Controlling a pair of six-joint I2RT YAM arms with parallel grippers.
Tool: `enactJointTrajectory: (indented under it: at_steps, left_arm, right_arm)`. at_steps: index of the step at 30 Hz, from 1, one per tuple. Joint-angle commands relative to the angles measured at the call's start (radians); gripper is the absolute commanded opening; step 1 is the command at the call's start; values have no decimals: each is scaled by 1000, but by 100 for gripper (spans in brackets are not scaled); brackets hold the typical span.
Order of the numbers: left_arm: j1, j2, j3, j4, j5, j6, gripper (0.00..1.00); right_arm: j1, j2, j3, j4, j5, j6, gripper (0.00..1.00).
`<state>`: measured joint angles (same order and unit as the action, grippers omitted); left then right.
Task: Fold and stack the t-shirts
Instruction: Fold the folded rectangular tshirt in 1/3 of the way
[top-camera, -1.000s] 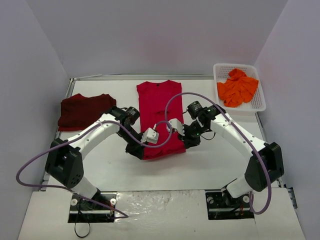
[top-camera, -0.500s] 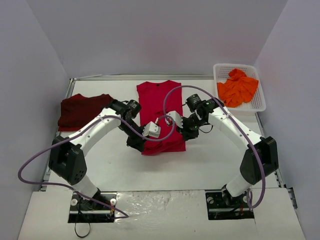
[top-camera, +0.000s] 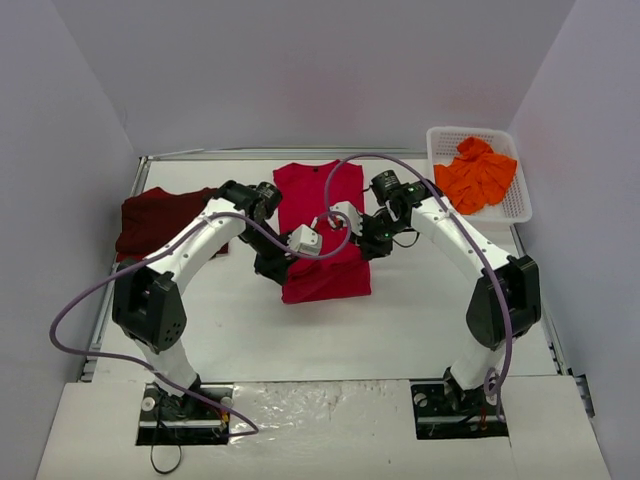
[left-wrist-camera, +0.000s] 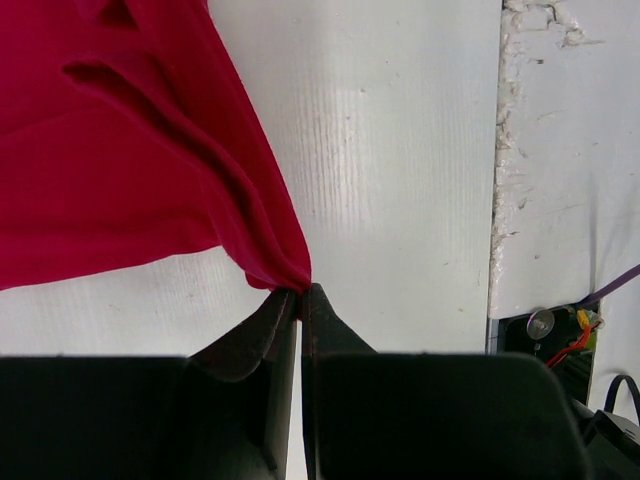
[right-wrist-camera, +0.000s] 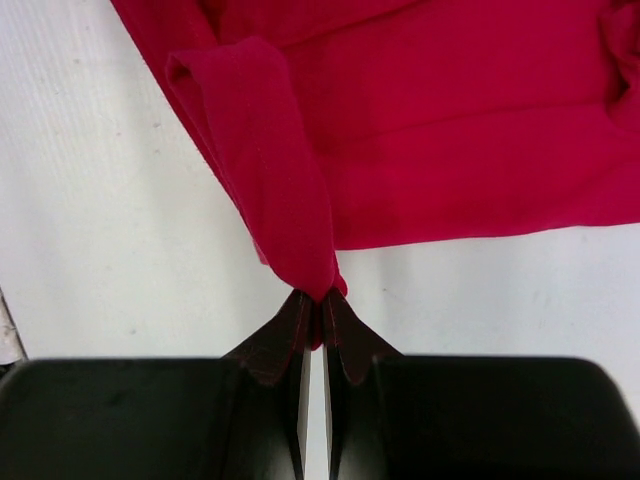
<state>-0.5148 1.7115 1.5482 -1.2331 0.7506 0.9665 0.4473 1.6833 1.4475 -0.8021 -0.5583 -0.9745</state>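
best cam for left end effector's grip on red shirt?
Left wrist: left end effector pinches the red shirt's edge, shut. Top external shows most of the shirt, grip hidden. Right wrist shows only right end effector's pinch.

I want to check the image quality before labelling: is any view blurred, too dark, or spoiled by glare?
Top view: even, soft light, sharp; mild shine on the wrinkled sheet at the near edge. Left wrist view: red shirt sharp, left hand almost black, no detail. Right wrist view: right hand equally dark; the saturated red flattens the folds.
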Motion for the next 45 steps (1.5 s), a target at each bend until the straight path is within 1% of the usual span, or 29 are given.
enactJointTrajectory:
  at_steps: [1, 6, 13, 17, 26, 34, 45]
  left_arm:
    - [24, 16, 65, -71, -20, 32, 2]
    - [45, 78, 127, -89, -33, 44, 2]
    - [70, 163, 248, -130, -40, 61, 2]
    - [79, 232, 341, -163, -49, 75, 2]
    - [105, 342, 480, -213, -63, 97, 2]
    - [128, 402, 595, -250, -71, 110, 2]
    - [153, 490, 707, -278, -80, 112, 2]
  right_arm:
    - [-15, 39, 51, -9, 24, -21, 0]
    - [-30, 96, 105, -2, 31, -30, 0]
    - [-58, 150, 163, 9, 26, -44, 0]
    - [-74, 184, 200, 17, 23, -49, 0]
    - [-104, 277, 300, 17, 11, -58, 0]
    - [-113, 365, 395, 18, -6, -58, 0]
    - [-133, 469, 516, 20, -23, -55, 0]
